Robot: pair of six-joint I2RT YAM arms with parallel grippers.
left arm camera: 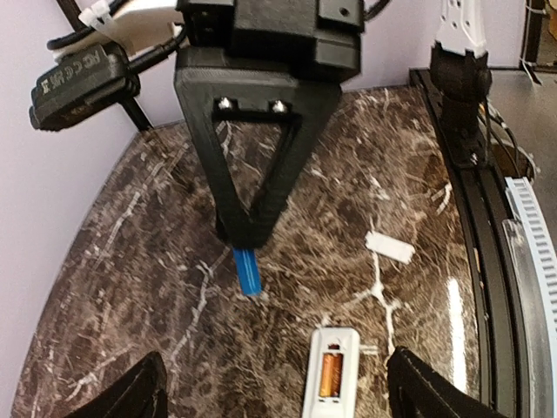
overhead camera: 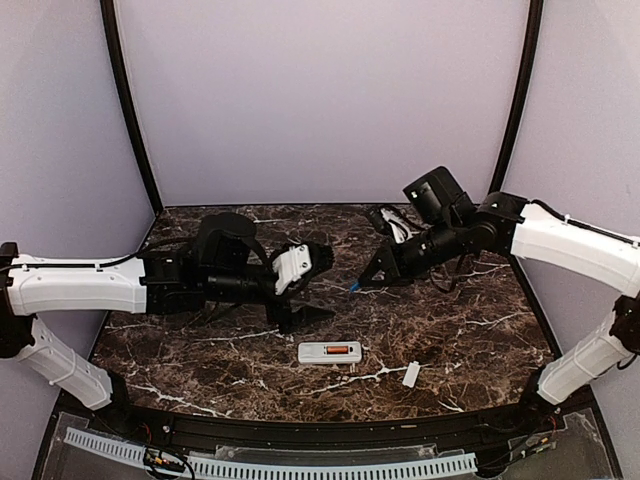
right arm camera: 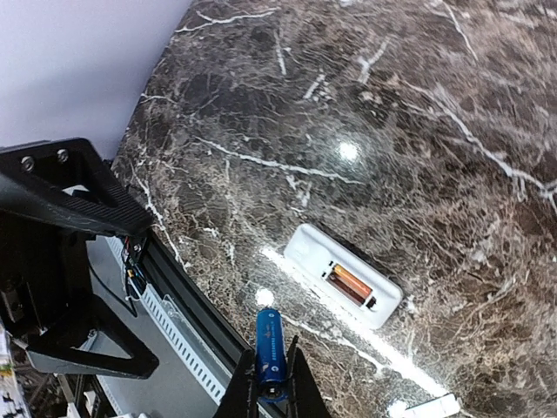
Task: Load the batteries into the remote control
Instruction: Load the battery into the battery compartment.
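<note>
Batteries are split: one seated, one carried.

In the overhead view the left gripper (left arm camera: 277,364) hangs over the table (overhead camera: 180,350) left of centre. Its fingers are spread wide and released, with nothing between them.

From it the remote control (overhead camera: 329,352) lies at about five o'clock, near the front edge, flat and bay side up. Its long axis runs nine to three. An orange cell (overhead camera: 341,350) sits in the bay along that same line (whether the slot beside it is free is too small to tell).

Next comes the blue battery (right arm camera: 269,344), clenched at one end in the tips of the right gripper (right arm camera: 271,379). Its free end juts toward roughly eight o'clock and slants down at the marble.

From those fingertips the remote sits at about seven o'clock, near but apart. Both arms are close, yet the right one carries the cell, so the next move looks to be its own. The battery's axis crosses the remote's and would need turning to lie nine to three.

Farthest right, a small white cover (overhead camera: 411,374) rests at four o'clock from the remote.
</note>
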